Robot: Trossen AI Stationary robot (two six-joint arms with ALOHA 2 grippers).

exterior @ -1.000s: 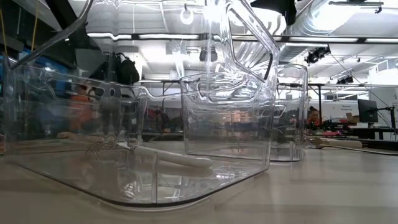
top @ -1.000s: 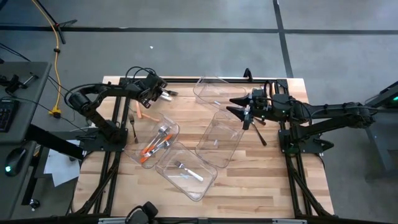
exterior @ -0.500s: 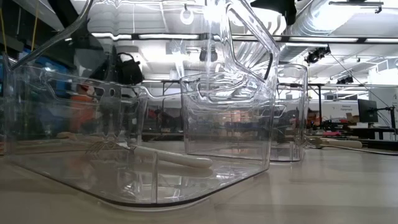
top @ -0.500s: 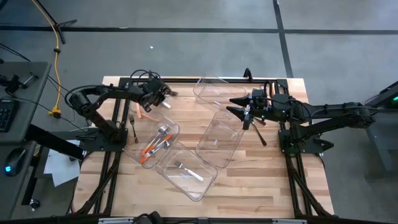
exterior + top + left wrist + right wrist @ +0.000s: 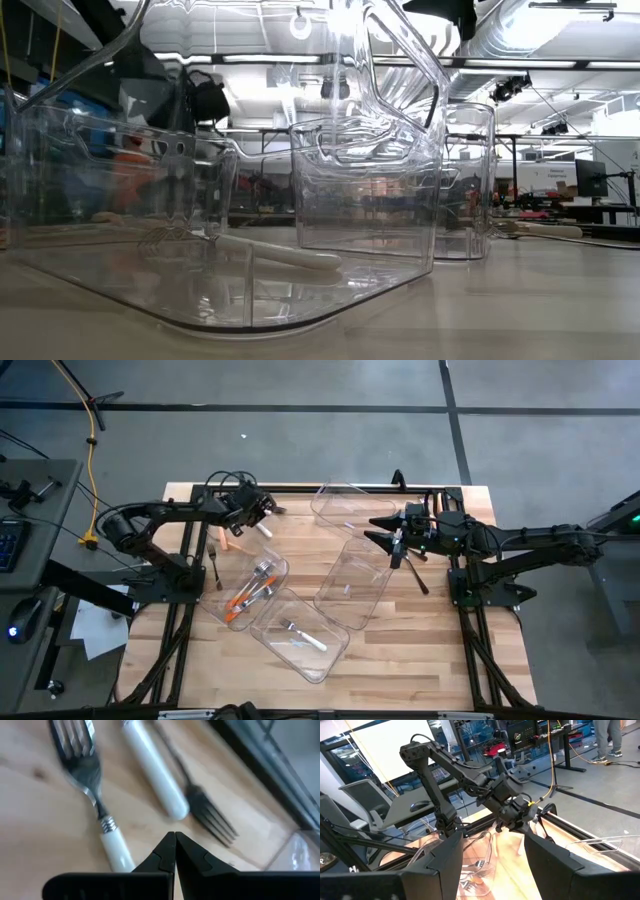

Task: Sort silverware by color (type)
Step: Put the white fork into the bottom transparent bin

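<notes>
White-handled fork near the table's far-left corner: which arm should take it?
Left. The left tool hangs shut right over the white-handled fork, while the right tool waits open across the table, above the clear bins.

No text, label, brand, number or sign is readable on the table, the bins, the silverware or the arms.

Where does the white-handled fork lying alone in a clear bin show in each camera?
High: white-handled fork, low and middle, inside the clear bin.
Low: left of centre, lying on that bin's floor.
Left wrist: not in it.
Right wrist: cannot make it out.
Landmark: the same clear bin surrounds it in the high and low views.
</notes>
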